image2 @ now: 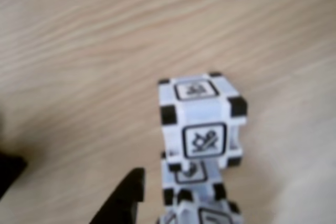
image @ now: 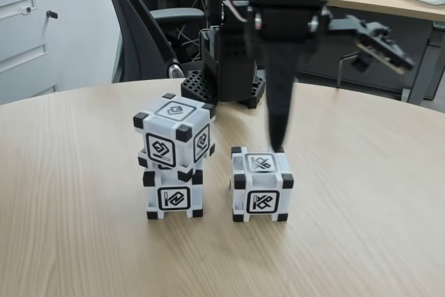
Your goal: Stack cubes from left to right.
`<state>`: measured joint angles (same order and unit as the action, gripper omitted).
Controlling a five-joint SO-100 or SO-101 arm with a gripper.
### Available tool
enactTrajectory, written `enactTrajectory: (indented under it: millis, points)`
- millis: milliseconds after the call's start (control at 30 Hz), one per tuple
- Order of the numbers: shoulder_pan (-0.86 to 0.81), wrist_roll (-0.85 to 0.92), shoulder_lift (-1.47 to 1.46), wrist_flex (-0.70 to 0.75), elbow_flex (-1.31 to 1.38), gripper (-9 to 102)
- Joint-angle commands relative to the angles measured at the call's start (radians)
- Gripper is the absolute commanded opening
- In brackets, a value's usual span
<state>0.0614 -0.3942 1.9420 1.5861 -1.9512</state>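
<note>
Fixed view, centre right of frame: the gripper (image: 278, 145) hangs from the black arm with one dark finger (image: 277, 113) pointing straight down; its tip sits just above, perhaps touching, the rear top edge of the single cube (image: 261, 184); a second finger cannot be made out, so the opening cannot be told; nothing is held between the fingers. Left of centre, just beside the single cube but apart from it, stands a two-cube stack; the upper cube (image: 174, 133) rests on the lower cube (image: 173, 194), turned slightly out of line with it. All three cubes stand on the round wooden table (image: 361, 227). Behind the arm base, at upper left, stands a black office chair (image: 139, 29); a desk (image: 389, 1) runs along the upper edge. Wrist view: a black fingertip (image2: 123, 200) enters at lower centre; a blurred cube (image2: 202, 121) lies right of centre with further cube faces below it at the bottom edge.
</note>
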Motion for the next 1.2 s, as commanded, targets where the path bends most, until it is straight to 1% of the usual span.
enactTrajectory:
  millis: [0,167,400,867,1000,1167]
  points:
    - [0.002,0.009,0.017,-0.006,0.041,41]
    - [-0.002,0.041,0.006,-0.009,0.038,41]
    - [-0.002,0.06,-0.112,-0.006,0.038,43]
    - [-0.005,0.083,-0.245,-0.017,0.038,43]
    - [-0.048,0.067,-0.278,-0.018,0.04,43]
    - [-0.107,0.091,-0.313,-0.018,0.04,43]
